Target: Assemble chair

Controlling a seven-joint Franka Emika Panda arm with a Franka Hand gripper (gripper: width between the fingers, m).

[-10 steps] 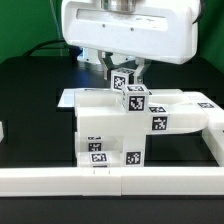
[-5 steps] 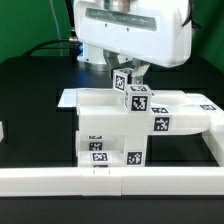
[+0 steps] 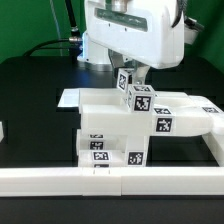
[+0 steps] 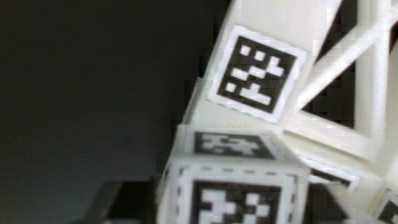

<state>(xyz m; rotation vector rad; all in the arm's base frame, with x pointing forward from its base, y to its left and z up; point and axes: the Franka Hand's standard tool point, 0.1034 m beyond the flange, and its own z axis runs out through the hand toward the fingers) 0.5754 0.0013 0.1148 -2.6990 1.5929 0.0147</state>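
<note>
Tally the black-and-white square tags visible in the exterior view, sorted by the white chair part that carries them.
Upright white X-braced plastic panel: 1
Small white cube block: 2
Long white slab to the exterior view's right: 2
Lower white block stack: 5
Total: 10 tags

The chair (image 3: 120, 125) parts look like matt white plastic with smooth faces, resting on a dull black table (image 3: 30, 100); beside them, paper-like black-and-white tags (image 4: 254, 73).

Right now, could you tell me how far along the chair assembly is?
Done: several white parts already stand stacked as one chair against the front rail. In hand: the pincer hangs over the small tagged block on top; the pictures do not show whether it grips. Left: I cannot tell.
</note>
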